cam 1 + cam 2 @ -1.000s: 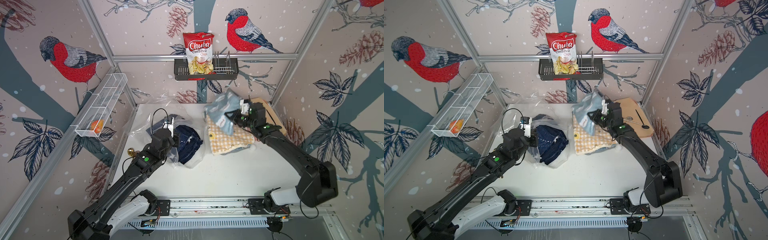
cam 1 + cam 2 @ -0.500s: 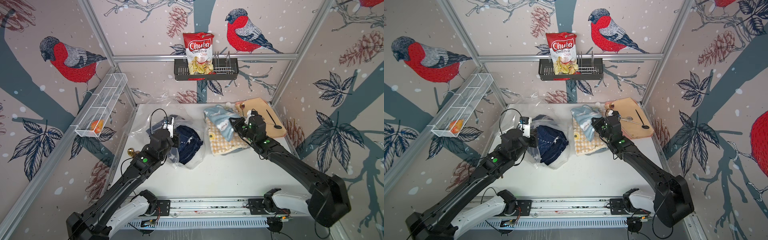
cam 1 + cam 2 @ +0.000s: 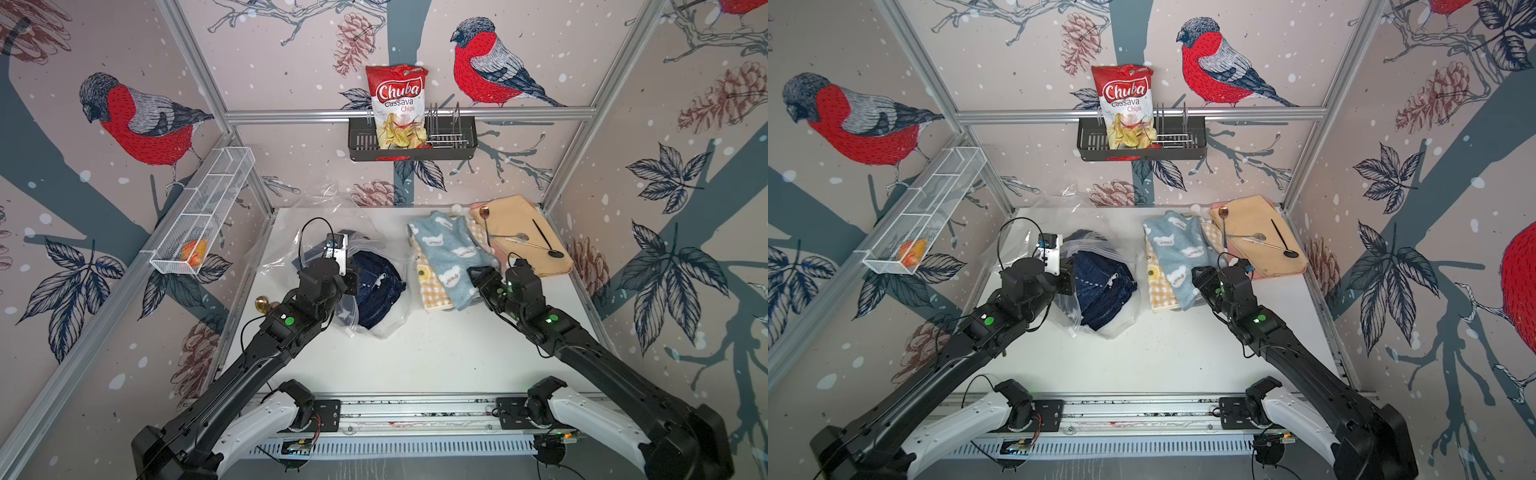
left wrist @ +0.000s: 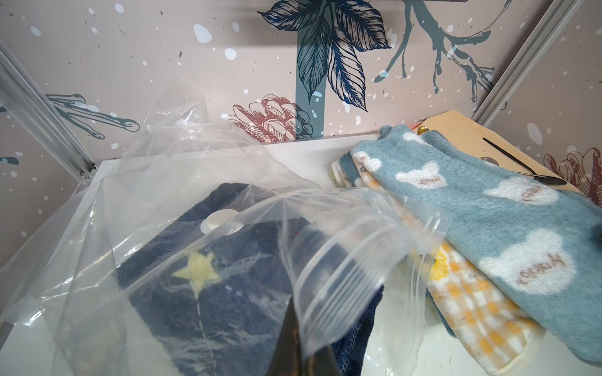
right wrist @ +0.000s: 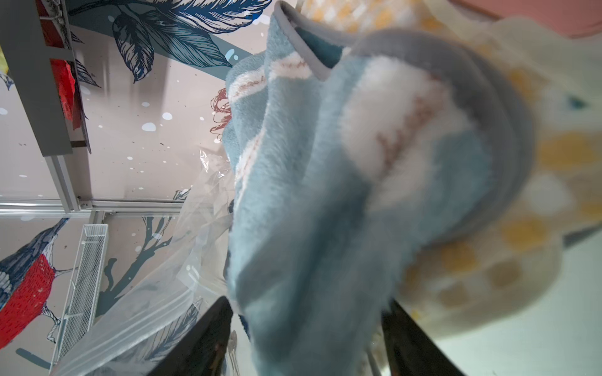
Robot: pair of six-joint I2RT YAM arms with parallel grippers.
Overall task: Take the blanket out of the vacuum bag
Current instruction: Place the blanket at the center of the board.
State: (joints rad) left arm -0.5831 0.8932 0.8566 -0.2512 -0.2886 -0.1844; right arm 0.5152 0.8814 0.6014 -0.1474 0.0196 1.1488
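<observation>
Your left gripper (image 4: 298, 345) pinches the vacuum bag (image 4: 342, 247) edge — likely to anchor it. The jaws of your right gripper (image 5: 306, 341) stand spread around the blue blanket (image 5: 293, 195).

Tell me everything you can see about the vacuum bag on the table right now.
The vacuum bag is a large, crinkly, clear plastic bag slumped on the white table, beside the light blue blanket. A round white valve cap sits on its upper face; a small white slider clip shows at its near edge. A dark blue blanket with a yellow star lies inside. The left tool is shut on its ribbed zip edge, holding that flap raised.
</observation>
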